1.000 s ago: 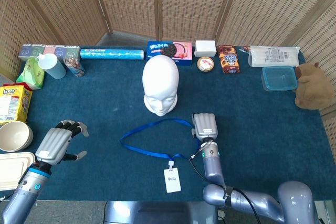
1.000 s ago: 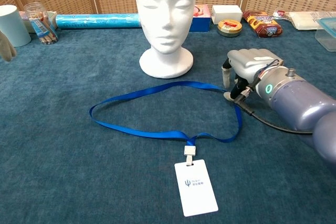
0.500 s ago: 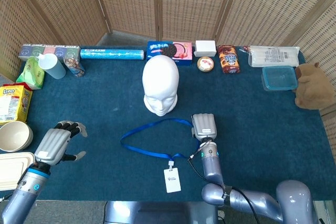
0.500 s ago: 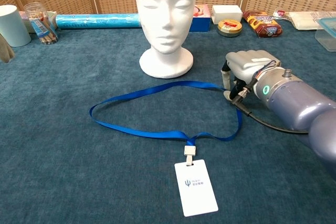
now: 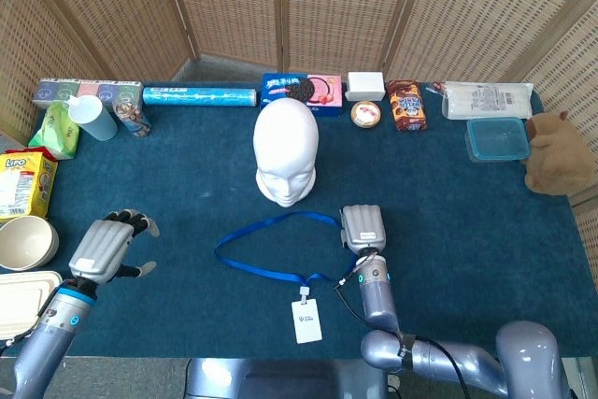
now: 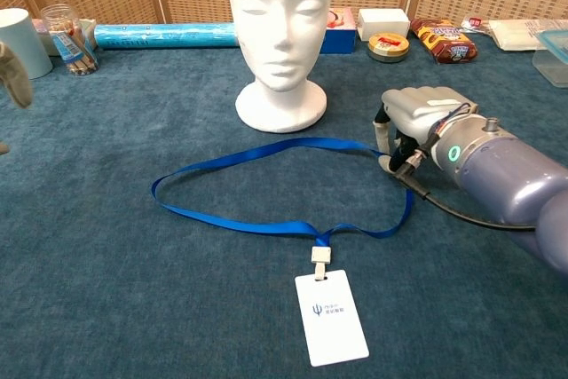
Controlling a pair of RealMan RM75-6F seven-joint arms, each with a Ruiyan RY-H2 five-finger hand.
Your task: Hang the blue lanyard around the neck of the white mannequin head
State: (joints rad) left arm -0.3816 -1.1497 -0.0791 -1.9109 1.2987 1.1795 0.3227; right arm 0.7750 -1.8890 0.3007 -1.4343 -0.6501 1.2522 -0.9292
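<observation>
- Blue lanyard lies in a flat loop on the worktop in front of the white mannequin head, its white card nearest the robot
- Right hand rests at the loop's right end, fingers curled down touching the strap; I cannot tell if they grip it
- Left hand hovers well apart on the left, fingers half curled

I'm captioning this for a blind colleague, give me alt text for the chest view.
A blue lanyard with a white badge lies looped flat on the blue table before a white mannequin head, none of it around the neck. The right robot hand has its fingertips at the loop's right end; snack packages line the back edge.
</observation>
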